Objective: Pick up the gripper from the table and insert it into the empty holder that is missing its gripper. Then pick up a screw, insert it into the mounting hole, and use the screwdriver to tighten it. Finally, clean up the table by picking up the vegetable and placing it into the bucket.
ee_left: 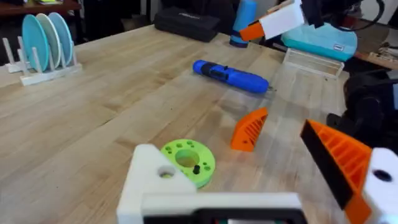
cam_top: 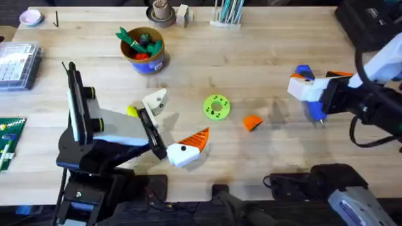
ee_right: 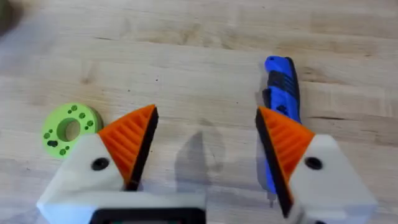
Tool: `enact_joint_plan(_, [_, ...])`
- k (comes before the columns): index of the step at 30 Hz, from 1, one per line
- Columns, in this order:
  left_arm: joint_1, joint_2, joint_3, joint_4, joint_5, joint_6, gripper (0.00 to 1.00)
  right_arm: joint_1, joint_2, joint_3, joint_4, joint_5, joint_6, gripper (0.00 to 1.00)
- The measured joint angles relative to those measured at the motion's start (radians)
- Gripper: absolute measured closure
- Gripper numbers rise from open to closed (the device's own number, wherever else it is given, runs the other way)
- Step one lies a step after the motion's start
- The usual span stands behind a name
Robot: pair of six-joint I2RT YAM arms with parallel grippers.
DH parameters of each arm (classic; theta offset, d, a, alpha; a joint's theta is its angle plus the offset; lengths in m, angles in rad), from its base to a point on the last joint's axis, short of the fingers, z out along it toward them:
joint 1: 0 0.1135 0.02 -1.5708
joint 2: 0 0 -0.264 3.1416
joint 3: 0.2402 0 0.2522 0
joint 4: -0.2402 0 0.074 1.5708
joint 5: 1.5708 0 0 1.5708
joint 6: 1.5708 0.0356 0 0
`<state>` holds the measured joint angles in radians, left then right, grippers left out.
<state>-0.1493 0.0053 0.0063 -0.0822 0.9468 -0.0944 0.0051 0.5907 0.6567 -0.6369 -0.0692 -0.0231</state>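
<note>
The orange gripper (cam_top: 252, 122) (ee_left: 250, 129) lies on the table (cam_top: 264, 56), right of the lime-green disc (cam_top: 216, 107) (ee_left: 186, 162). My left gripper (cam_top: 173, 125) (ee_left: 249, 180) is open and low over the table. One of its fingers is the bare white holder (cam_top: 156, 100) (ee_left: 152, 174); the other carries an orange tip. The yellow vegetable (cam_top: 132, 111) lies beside the holder. My right gripper (cam_top: 311, 88) (ee_right: 208, 134) hovers open above the blue screwdriver (cam_top: 314, 112) (ee_left: 230, 76) (ee_right: 281, 81), which lies alongside one finger. The bucket (cam_top: 144, 50) holds green and red toys.
A clear parts box (cam_top: 19, 63) and a green board (cam_top: 9, 141) sit at the left edge. A pink bowl (cam_top: 30, 17), a cup (cam_top: 161, 12) and a clear stand (cam_top: 226, 16) line the far edge. A plate rack (ee_left: 43, 37) shows in the left wrist view.
</note>
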Motion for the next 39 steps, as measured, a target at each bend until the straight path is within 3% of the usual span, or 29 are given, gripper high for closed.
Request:
enact_joint_plan(27, [0.0, 0.0, 0.0, 0.0, -0.001, 0.027, 0.008, 0.0, 0.0, 0.001, -0.031, 0.0, 0.0, 0.007])
enact_joint_plan(32, [0.0, 0.0, 0.0, 0.0, -0.001, 0.028, 0.008, 0.0, 0.004, 0.006, -0.064, -0.071, -0.024, 0.007])
enact_joint_plan(35, [0.0, 0.0, 0.0, 0.0, -0.001, 0.029, 0.008, 0.01, 0.039, 0.048, -0.141, -0.111, -0.047, 0.007])
enact_joint_plan(39, [0.0, 0.0, 0.0, 0.0, -0.001, 0.032, 0.008, 0.065, 0.142, 0.188, -0.301, -0.134, -0.085, 0.007])
